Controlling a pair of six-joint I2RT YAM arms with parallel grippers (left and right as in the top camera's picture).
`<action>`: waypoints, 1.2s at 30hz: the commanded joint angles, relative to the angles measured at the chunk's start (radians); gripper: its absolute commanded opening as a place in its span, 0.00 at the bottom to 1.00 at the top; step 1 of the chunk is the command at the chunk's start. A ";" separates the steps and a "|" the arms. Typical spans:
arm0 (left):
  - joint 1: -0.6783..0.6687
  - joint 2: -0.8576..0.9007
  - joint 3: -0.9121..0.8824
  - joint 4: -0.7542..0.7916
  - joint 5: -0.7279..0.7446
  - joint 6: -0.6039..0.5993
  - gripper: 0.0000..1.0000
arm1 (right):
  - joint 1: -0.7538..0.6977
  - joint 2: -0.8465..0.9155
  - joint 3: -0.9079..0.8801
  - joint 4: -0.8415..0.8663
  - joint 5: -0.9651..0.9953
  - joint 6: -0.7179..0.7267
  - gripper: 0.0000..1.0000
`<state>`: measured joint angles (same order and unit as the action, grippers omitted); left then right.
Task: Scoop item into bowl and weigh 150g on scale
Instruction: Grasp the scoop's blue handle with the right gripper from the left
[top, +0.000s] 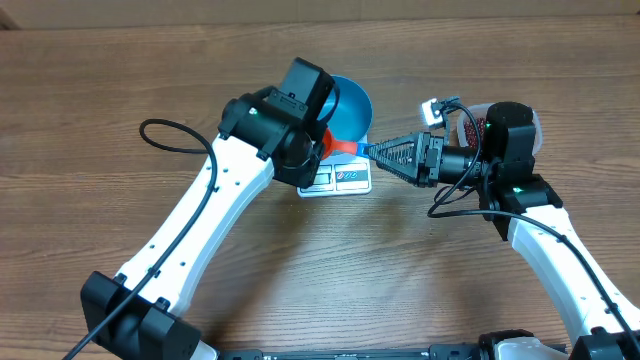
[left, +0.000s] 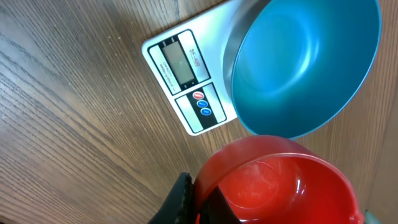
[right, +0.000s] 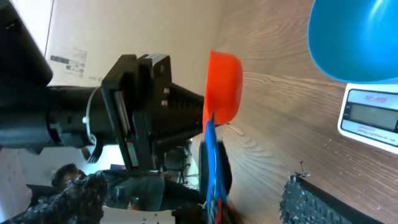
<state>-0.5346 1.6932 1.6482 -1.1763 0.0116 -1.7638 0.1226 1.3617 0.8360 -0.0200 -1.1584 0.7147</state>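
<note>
The blue bowl (left: 298, 68) sits empty on the white scale (left: 186, 81), also seen as the bowl (top: 348, 105) and the scale (top: 338, 180) from overhead. My left gripper (left: 198, 200) is shut on the rim of an empty red scoop (left: 280, 186), held just in front of the bowl. The scoop's blue handle (right: 209, 168) runs between the fingers of my right gripper (right: 199, 194), which stand open on either side without touching it. In the overhead view the right gripper (top: 380, 152) points left at the scoop (top: 338, 148). Dark red-brown beans (top: 468, 126) show partly behind the right arm.
A black cable (top: 175, 135) loops over the table left of the left arm. The right arm's wrist and camera (top: 505, 140) cover most of the bean container. Wooden tabletop (top: 100, 80) stretches around the scale.
</note>
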 joint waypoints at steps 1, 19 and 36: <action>-0.028 -0.013 0.019 0.003 -0.023 -0.020 0.04 | 0.003 -0.007 0.017 0.005 0.017 0.003 0.86; -0.069 -0.013 0.019 0.010 -0.062 -0.020 0.04 | 0.003 -0.007 0.016 0.003 0.035 0.003 0.09; -0.048 -0.013 0.019 -0.019 -0.177 0.118 0.99 | 0.002 -0.007 0.016 -0.082 0.106 -0.063 0.04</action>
<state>-0.5983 1.6932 1.6501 -1.1835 -0.0998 -1.7119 0.1223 1.3617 0.8360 -0.0795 -1.0874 0.6861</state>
